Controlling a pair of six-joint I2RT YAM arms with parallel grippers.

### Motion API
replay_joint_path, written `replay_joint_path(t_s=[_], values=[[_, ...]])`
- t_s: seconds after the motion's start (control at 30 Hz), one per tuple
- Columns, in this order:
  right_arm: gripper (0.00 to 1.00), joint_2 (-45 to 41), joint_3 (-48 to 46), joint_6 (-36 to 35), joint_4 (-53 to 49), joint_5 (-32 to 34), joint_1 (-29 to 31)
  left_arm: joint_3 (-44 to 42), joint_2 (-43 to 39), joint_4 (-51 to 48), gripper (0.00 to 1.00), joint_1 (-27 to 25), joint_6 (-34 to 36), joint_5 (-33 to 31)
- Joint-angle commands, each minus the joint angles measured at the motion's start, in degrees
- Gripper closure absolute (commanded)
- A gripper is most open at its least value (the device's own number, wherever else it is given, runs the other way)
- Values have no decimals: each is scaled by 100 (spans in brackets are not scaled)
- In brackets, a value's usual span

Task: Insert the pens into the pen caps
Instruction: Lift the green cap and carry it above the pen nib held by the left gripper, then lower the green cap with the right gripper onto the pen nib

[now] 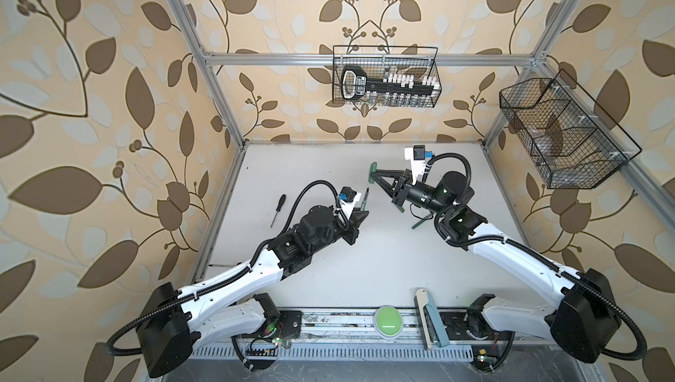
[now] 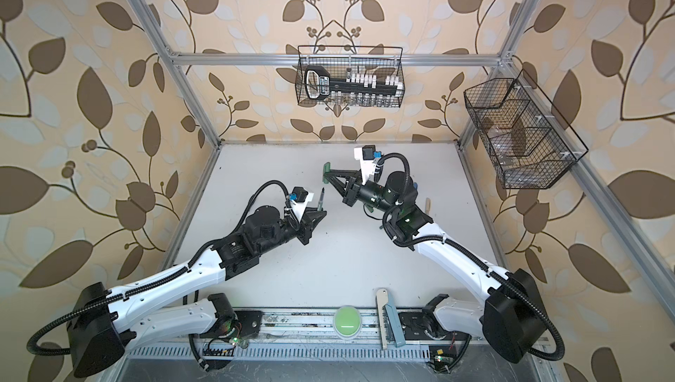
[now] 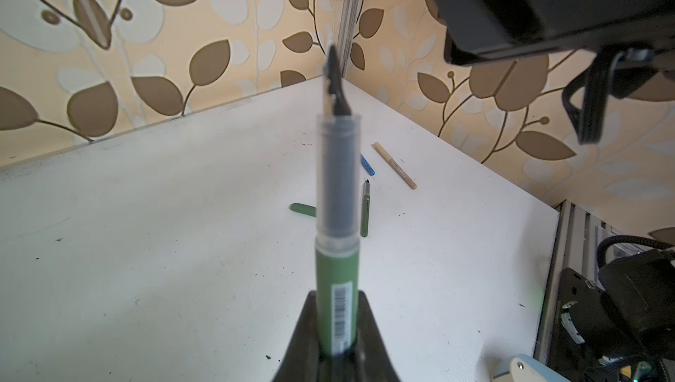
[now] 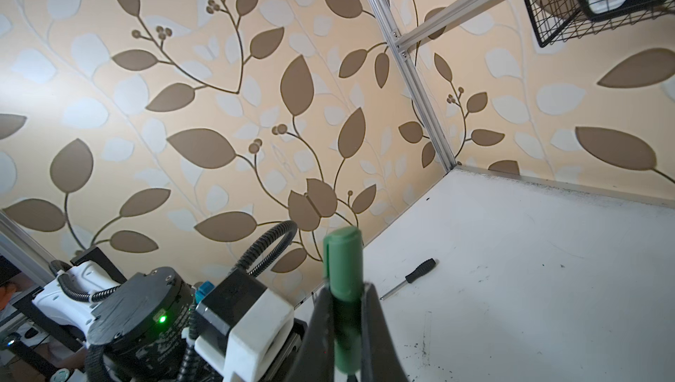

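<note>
**Both top views.** A white table (image 1: 328, 270) is seen from above, inside walls papered with brown leaves.
- Over the table's middle, the left gripper (image 1: 362, 212) is clamped on the held green pen (image 1: 365, 199). The pen stands upright with its dark tip uppermost.
- Nearer the table's back edge, the right gripper (image 1: 377, 174) pinches the held green cap (image 1: 372, 173). The cap and the pen tip are near each other but apart.
- A black-handled screwdriver (image 1: 277, 210) lies by the table's left edge.
- A loose green pen (image 1: 420, 222) lies right of the table's middle, partly under the right arm.
- In a top view, a beige pen (image 2: 427, 204) shows toward the table's right edge.

**Left wrist view.** Dark fingers (image 3: 310, 310) close on the held pen's green, barcoded barrel. A clear sleeve and the dark tip extend past them. Four things lie flat on the table beyond:
- a loose green cap (image 3: 303, 208);
- the loose green pen (image 3: 365, 212), uncapped;
- a blue marker piece (image 3: 367, 165), half hidden, so I cannot tell whether it is a pen or a cap;
- the beige pen (image 3: 395, 166).

**Right wrist view.** The right gripper's fingers squeeze the held green cap (image 4: 343, 270), and its rounded end sticks out past them. The screwdriver (image 4: 412, 278) lies on the table near its left edge.
</note>
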Motion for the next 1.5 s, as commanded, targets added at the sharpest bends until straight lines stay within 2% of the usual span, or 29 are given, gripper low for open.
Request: replay_joint_path(t_s=[0.0, 0.37, 0.8, 1.47], values=[[92, 93, -43, 64, 203, -213, 36, 264, -196, 179, 100, -63, 140, 79], [92, 250, -40, 85, 286, -363, 158, 297, -258, 91, 100, -66, 171, 60], [92, -97, -51, -24, 221, -249, 74, 296, -249, 64, 100, -66, 209, -11], [92, -179, -279, -150, 29, -346, 273, 380, -251, 6, 100, -66, 227, -76]])
